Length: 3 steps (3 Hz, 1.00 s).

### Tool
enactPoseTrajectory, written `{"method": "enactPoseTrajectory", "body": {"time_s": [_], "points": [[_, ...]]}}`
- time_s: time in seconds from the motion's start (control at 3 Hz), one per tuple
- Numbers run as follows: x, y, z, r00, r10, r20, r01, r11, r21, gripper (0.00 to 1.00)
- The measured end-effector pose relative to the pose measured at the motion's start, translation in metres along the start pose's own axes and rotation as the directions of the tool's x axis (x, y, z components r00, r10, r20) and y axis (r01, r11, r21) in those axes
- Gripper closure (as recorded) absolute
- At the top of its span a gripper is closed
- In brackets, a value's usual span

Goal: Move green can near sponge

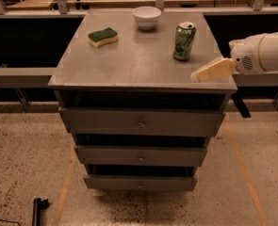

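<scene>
The green can (184,41) stands upright on the right part of the grey cabinet top (138,62). The sponge (102,36), dark green over yellow, lies at the back left of the top, well apart from the can. My gripper (200,74) comes in from the right on a white arm and hovers over the front right corner of the top, below and a little right of the can, not touching it. It holds nothing that I can see.
A white bowl (146,17) sits at the back middle, between sponge and can. The cabinet has three drawers (141,124) in front. A rail (16,72) runs behind on both sides. A dark tool (36,210) lies on the floor at lower left.
</scene>
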State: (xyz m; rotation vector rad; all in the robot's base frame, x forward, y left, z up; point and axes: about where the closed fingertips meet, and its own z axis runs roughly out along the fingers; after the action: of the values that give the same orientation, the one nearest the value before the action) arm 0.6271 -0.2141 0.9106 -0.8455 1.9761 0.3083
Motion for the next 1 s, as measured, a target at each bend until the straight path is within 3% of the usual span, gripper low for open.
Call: {"method": "enactPoseTrajectory", "body": {"time_s": [0.33, 0.67, 1.0], "points": [[-0.006, -0.029, 0.031, 0.997, 0.057, 0.061, -0.062, 0.9945, 0.085, 0.0], [-0.017, -0.049, 0.061, 0.991, 0.075, 0.113, -0.088, 0.9894, 0.116, 0.0], [-0.026, -0.056, 0.088, 0.981, 0.09, 0.17, -0.108, 0.9892, 0.099, 0.0]]}}
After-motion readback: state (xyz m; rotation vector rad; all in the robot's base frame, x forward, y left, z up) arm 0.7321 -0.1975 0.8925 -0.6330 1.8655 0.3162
